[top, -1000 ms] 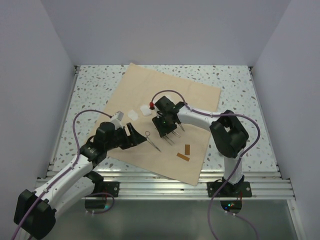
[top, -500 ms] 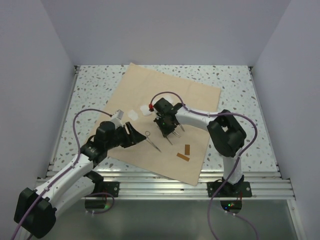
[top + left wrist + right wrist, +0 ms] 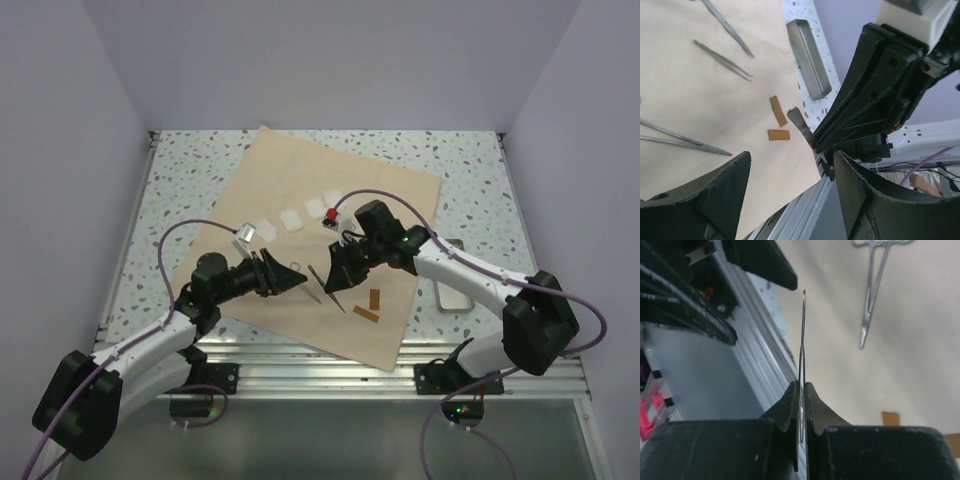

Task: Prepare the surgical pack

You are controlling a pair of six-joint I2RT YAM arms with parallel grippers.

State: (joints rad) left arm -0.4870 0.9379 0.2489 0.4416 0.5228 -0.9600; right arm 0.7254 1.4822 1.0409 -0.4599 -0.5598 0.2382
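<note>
The left arm (image 3: 142,345) and the right arm (image 3: 466,274) share one build: white tubular links joined by black joint housings, each on a black base plate (image 3: 446,378). A purple cable (image 3: 166,244) runs outside each arm from base to wrist. The left gripper (image 3: 290,278) and the right gripper (image 3: 335,284) have matte black, wedge-shaped fingers (image 3: 705,200) with a finely grained surface. A red connector (image 3: 331,213) marks the right wrist; a white block (image 3: 245,236) is mounted on the left wrist.

matt cloth surgical pack (image 3: 385,190), glossy metal tray (image 3: 809,59).

Bright, even light; blurred near edges
</note>
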